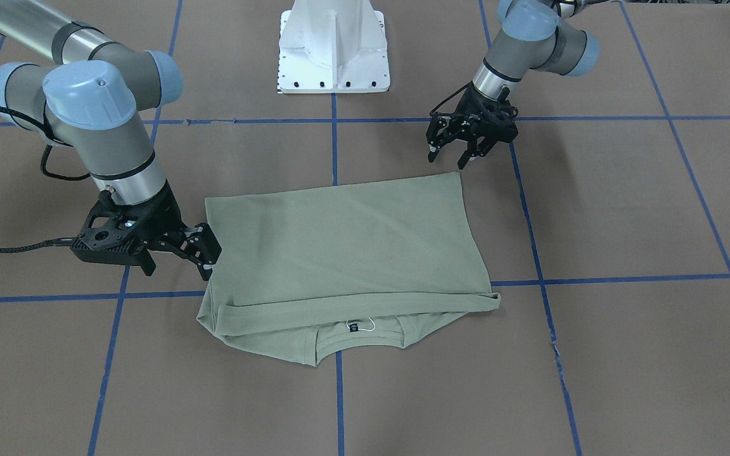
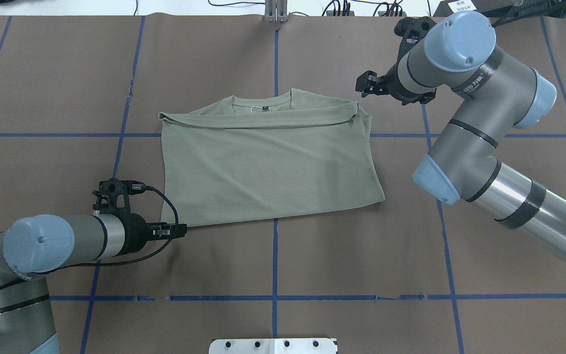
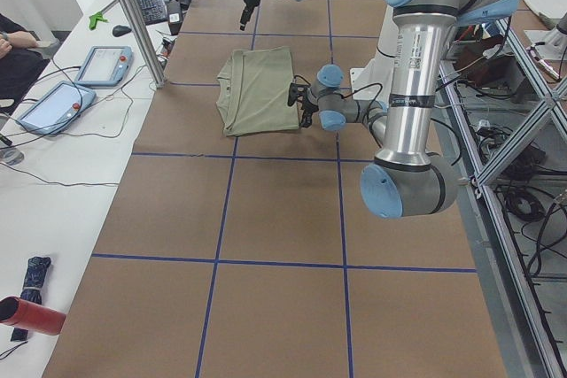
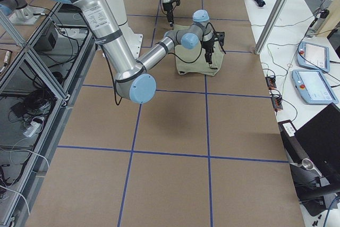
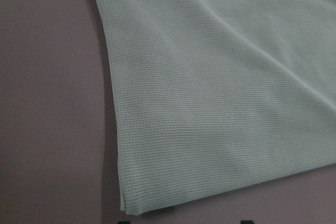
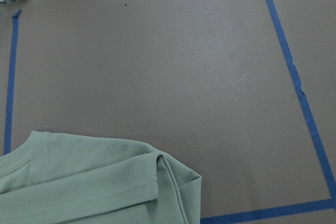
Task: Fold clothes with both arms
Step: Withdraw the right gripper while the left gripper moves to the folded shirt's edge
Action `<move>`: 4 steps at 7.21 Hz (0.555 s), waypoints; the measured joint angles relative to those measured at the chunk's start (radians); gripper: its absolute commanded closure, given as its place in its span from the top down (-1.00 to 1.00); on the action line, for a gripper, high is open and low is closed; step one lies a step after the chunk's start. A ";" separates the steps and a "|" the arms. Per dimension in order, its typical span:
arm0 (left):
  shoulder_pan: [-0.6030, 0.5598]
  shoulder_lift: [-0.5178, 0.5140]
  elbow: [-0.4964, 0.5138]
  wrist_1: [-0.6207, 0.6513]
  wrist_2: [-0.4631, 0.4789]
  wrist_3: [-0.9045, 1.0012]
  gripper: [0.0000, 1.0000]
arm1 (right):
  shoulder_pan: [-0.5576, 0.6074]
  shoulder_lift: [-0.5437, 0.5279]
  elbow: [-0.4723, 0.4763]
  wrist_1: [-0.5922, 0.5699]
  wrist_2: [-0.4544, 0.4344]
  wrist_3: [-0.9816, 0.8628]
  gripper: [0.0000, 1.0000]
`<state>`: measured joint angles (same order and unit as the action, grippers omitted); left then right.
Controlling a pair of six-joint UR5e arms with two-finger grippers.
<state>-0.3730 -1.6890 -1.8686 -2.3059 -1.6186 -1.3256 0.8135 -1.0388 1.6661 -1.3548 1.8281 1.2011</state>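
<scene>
**A:** Where are we on the fold?

**B:** Between folds, I'd say. The shirt [image 2: 268, 162] lies flat in the middle of the bench [image 2: 361, 246], already a rectangle. No sleeve hangs loose, and the lower half is doubled up toward the shoulders. The collar and neck label [image 1: 353, 327] peek out at the edge farthest from the robot.

**A:** Is anything gripped?

**B:** No. The left gripper [image 1: 447, 156] hangs just beside the near-left corner, fingers spread and empty. My left wrist view shows only cloth and bench. The right gripper [image 2: 363, 83] is near the far-right corner, where the layers stack up. Its fingers look parted too, holding nothing.

**A:** What's next, then?

**B:** Probably a crosswise fold. That calls for both arms on one side edge, and right now they sit at opposite corners — so I'd bring one round to the other's side. Then I'd pinch through every layer at each corner, lift together and carry the edge across. The stacked far-right corner looks thick — I'd want a deep bite there, or the under-layers may slip out.
</scene>
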 measured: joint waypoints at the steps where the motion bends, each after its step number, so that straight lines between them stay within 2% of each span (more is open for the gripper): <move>1: -0.004 0.000 0.008 -0.013 0.001 0.000 0.25 | 0.001 -0.003 0.005 -0.001 -0.001 0.000 1.00; 4: -0.028 -0.001 0.022 -0.021 0.006 -0.001 0.22 | 0.001 -0.019 0.018 -0.001 -0.001 0.001 1.00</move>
<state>-0.4012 -1.6902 -1.8466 -2.3266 -1.6125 -1.3268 0.8145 -1.0577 1.6840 -1.3556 1.8266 1.2026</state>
